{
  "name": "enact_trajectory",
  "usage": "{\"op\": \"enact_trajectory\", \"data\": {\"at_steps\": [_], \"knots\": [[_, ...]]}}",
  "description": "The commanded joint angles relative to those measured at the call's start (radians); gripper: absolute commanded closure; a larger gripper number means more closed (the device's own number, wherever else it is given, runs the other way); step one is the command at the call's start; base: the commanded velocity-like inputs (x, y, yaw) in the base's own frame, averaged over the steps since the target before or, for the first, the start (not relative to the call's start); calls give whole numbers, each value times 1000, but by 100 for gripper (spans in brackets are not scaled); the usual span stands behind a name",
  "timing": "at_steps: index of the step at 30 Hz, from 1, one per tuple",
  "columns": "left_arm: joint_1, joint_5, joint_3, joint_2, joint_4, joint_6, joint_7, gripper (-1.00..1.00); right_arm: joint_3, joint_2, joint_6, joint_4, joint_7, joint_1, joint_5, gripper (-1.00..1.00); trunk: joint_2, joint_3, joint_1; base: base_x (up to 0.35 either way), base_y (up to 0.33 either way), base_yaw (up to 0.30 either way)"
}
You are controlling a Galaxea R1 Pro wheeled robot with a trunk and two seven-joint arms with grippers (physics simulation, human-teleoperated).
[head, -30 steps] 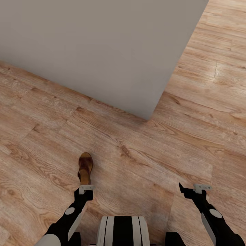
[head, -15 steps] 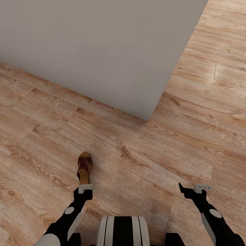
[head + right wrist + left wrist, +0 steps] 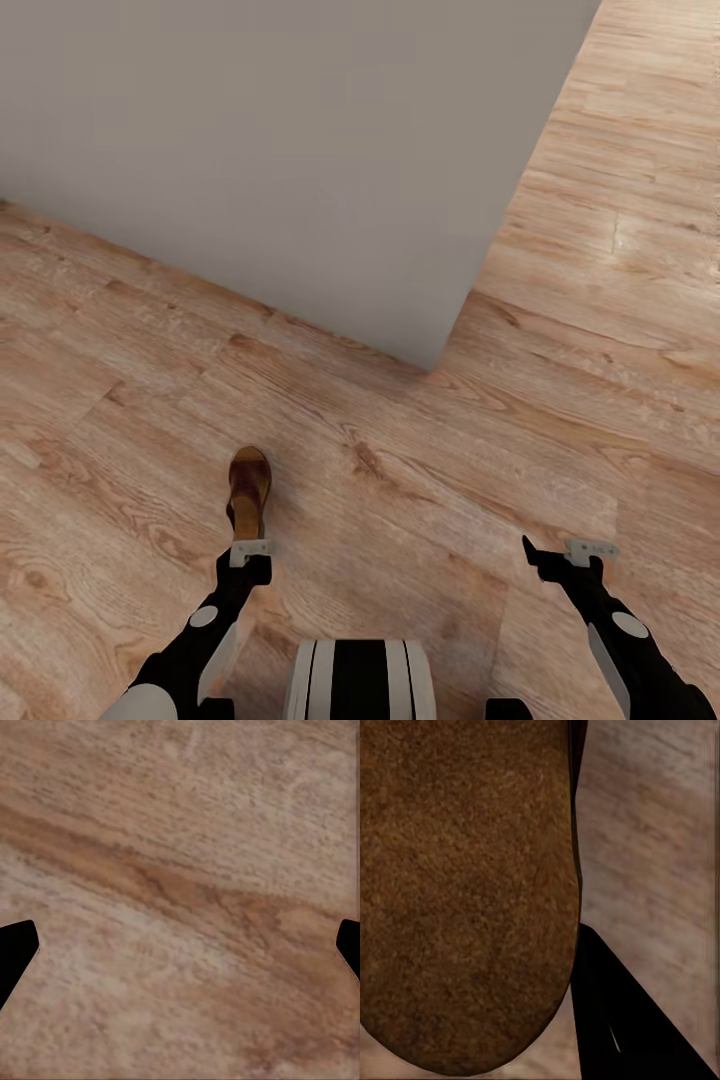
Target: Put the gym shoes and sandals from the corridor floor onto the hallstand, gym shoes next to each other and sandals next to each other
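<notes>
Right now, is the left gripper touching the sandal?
Touching, apparently: in the left wrist view the sandal lies against one dark finger with no gap; the head view shows it projecting from the left gripper.

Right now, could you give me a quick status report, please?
Left gripper shut on sandal. Right gripper open, empty, above wood floor. Grey wall corner close ahead.

Sandal (image 3: 248,492) footbed matt, suede-like; floor (image 3: 420,480) wood-grain laminate, faint sheen; wall (image 3: 300,150) matt.

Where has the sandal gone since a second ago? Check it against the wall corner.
Yes, slightly: the sandal, carried at the left gripper, is nearer the wall corner than before.
</notes>
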State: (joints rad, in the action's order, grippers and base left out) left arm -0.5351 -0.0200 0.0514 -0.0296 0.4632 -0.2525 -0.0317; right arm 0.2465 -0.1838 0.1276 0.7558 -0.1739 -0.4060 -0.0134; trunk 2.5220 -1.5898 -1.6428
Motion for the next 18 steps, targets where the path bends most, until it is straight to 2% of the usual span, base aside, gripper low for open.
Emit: {"op": "enact_trajectory", "data": {"at_steps": [1, 9, 12, 15, 16, 17, 18], "knots": [[0, -5, 6, -1, -1, -2, -4, 100, 4, 1, 3, -1, -8, -1, -1, -100, 0, 4, 1, 0, 0, 0], [0, 2, 8, -2, -8, -1, -4, 100, 3, 6, 4, -8, -7, 1, 3, -100, -2, 34, 4, 0, 0, 0], [2, 1, 8, -2, -3, -1, -7, 100, 4, 1, 11, -72, -7, 8, 3, -100, -3, 46, 5, 0, 0, 0], [33, 1, 11, 5, 7, -1, -5, 100, 6, -4, 29, -97, -6, 37, 2, -100, -3, 58, 7, 0, 0, 0], [68, 0, 11, 12, 27, -2, -4, 100, 6, -11, 45, -105, -6, 57, 2, -100, -4, 62, 7, 0, 0, 0], [203, 10, 19, 46, 127, -3, -2, 100, 7, -24, 161, -122, -3, 113, -1, -100, -4, 68, 8, 0, 0, 0], [212, 15, 24, 48, 130, -5, -2, 100, 7, -24, 176, -127, -3, 121, -1, -100, -4, 73, 8, 0, 0, 0]]}}
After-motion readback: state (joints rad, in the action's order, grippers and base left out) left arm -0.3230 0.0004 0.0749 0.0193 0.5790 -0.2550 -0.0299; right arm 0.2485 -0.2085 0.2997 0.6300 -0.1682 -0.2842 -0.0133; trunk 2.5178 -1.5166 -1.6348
